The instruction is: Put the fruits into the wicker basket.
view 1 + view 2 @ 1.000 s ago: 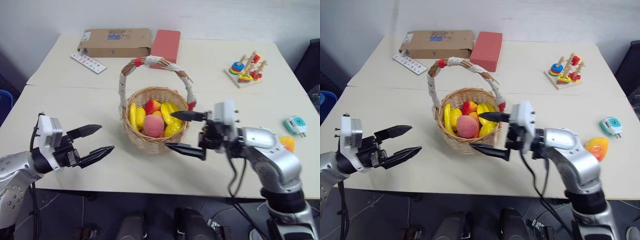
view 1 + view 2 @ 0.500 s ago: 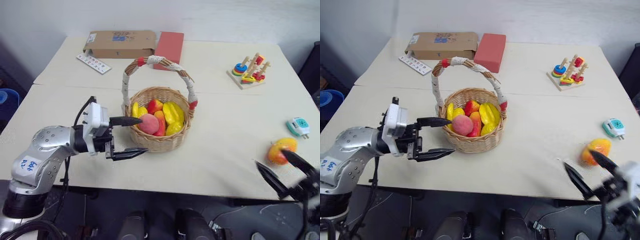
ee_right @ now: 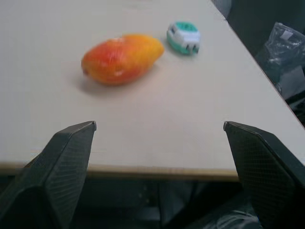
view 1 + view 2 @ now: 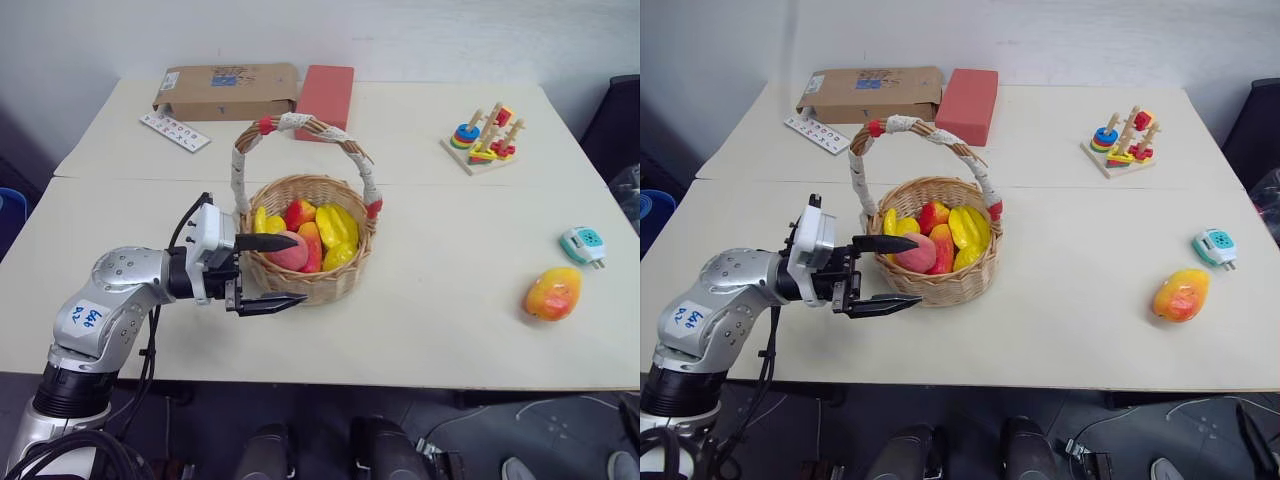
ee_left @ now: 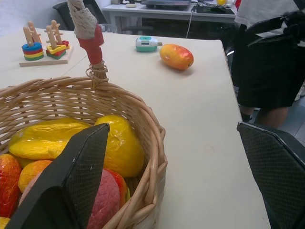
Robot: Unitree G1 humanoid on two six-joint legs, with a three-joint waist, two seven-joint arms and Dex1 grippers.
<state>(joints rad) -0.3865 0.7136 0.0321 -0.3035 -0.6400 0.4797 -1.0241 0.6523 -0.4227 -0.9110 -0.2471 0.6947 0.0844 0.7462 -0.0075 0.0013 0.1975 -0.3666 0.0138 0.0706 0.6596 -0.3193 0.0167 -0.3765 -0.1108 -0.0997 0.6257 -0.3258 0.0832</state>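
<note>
**Left pincer straddling the basket rim, one mango loose on the worktop**

The pale beige worktop (image 4: 450, 330) carries everything. Near its centre stands the round tan wicker basket (image 4: 320, 285) with its tall arched handle wrapped in white with red bands. Inside it lie the toy fruits: long yellow pieces (image 4: 338, 226), a red-and-yellow piece (image 4: 300, 212) and a round pink peach (image 4: 291, 252).

The left pincer (image 4: 272, 271) sits at the basket's 9 o'clock side, pointing across it, jaws wide apart and holding nothing; one black finger (image 4: 271, 241) reaches over the rim just above the peach, the other lies outside the basket wall, well above the worktop.

The yellow-orange mango with a red blush (image 4: 552, 293) lies alone on the worktop, well apart from the basket at about its 3 o'clock. In the right wrist view the right pincer (image 3: 159, 143) hangs off the worktop's edge with its fingers spread wide and empty, the mango ahead of it, clear of both fingers, at about 11 o'clock. Just beyond the mango sits a small teal-and-white plug gadget (image 4: 582, 244).
</note>
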